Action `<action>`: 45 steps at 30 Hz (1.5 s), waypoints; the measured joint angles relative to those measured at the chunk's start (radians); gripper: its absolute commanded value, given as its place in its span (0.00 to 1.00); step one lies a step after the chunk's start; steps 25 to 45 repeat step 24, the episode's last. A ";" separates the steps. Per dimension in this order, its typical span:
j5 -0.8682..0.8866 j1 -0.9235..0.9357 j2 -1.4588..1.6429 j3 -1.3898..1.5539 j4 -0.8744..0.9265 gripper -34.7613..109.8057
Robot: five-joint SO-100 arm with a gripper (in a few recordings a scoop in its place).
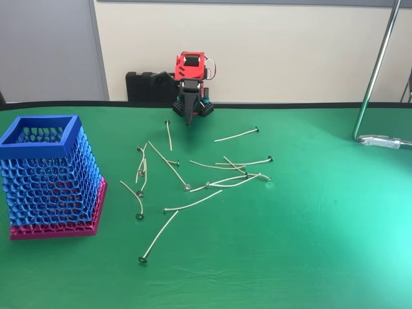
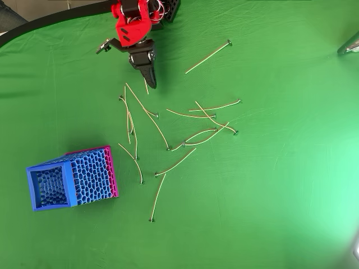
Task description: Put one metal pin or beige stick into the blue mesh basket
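The blue mesh basket (image 2: 70,179) stands at the counter's left, empty as far as I see. Beige sticks (image 2: 178,162) lie scattered mid-counter, some crossing; they look light, thin and springy, so I'd pinch a lone one mid-shaft. My claw (image 2: 149,78) hangs pressed together above them.
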 measured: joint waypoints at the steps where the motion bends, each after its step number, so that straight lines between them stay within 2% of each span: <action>1: 0.003 0.000 0.000 0.000 0.009 0.25; 45: 0.009 0.000 0.000 0.000 0.018 0.25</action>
